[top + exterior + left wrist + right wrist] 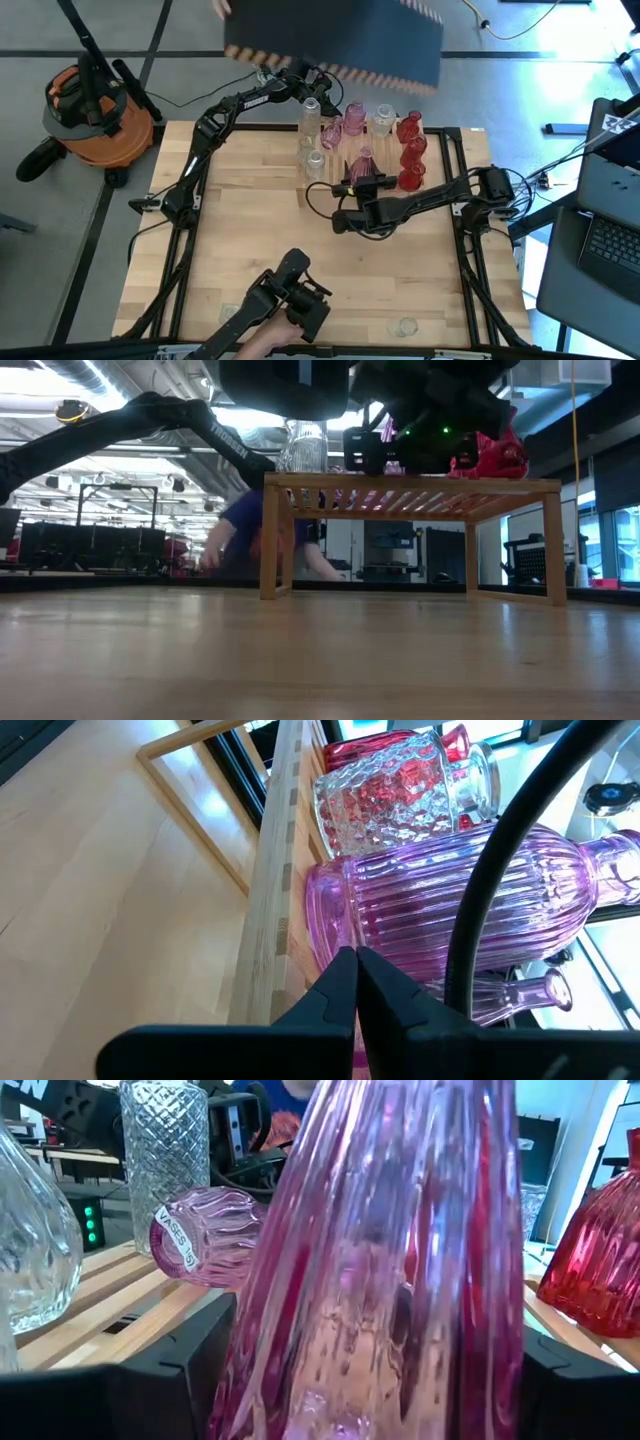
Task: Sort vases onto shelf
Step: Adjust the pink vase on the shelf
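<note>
- Fingers of the right gripper (364, 180) sit either side of a tall pink ribbed vase (400, 1270), which fills the right wrist view between the two dark finger bodies; they appear closed on it over the shelf's near edge.
- Fingers of the left gripper (355, 982) are pressed together with nothing between them, their tips just beside a pink ribbed bottle (460, 915) that stands upright on the shelf.
- Behind that bottle, a clear dimpled glass vase (395, 790) also stands upright on the shelf, with a red vase (370, 748) showing beyond it.
- From above, the shelf (450, 135) stands at the far middle of the tabletop (240, 230), and its far edge meets the tabletop's far edge.
- Red vases (410, 150) are stacked along the shelf's right side, pink ones (354, 118) sit in the middle, and clear ones (310, 125) fill the left.
- Some bare slat remains between the vases in the middle of the shelf; more free room lies on the near half of the tabletop.
- One small clear glass (406, 326) stands alone near the tabletop's near edge, well apart from the shelf.
- A small pink vase with a white label (205, 1235) lies tipped on the slats just beside the held vase.
- In the low view the shelf's legs (271, 540) lift its deck off the tabletop, leaving an open gap underneath.
- An orange shop vacuum (95, 110) stands on the floor beyond the tabletop's left edge.
</note>
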Action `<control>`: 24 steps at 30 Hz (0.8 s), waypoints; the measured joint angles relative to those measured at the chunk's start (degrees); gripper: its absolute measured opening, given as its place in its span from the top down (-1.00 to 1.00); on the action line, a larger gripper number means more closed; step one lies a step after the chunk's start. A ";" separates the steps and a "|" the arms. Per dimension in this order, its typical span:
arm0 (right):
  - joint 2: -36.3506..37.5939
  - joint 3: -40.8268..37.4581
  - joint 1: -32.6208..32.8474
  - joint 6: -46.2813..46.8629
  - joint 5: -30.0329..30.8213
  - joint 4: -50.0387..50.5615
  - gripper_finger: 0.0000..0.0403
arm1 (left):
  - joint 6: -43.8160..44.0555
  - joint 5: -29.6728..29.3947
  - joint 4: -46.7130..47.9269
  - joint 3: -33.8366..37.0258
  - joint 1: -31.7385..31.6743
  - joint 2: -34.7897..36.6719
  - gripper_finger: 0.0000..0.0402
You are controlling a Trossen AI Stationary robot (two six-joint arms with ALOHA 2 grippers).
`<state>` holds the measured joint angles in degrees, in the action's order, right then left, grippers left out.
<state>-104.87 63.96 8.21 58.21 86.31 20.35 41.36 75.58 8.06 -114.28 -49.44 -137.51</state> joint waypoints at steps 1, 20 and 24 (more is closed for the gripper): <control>-0.04 0.00 -0.02 -0.21 -0.04 -0.08 -0.37 | 0.00 0.01 -0.04 0.00 0.06 0.00 1.00; 1.51 -0.01 -1.49 -9.35 -2.85 -0.69 -0.51 | -0.11 0.05 -0.22 -0.07 1.08 0.00 1.00; 3.04 1.13 -1.49 -17.63 -2.54 0.01 -0.45 | -0.02 0.48 0.07 -0.07 1.14 0.00 1.00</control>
<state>-101.82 65.10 6.72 40.59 83.77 20.36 41.34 76.06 8.13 -114.34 -48.30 -137.51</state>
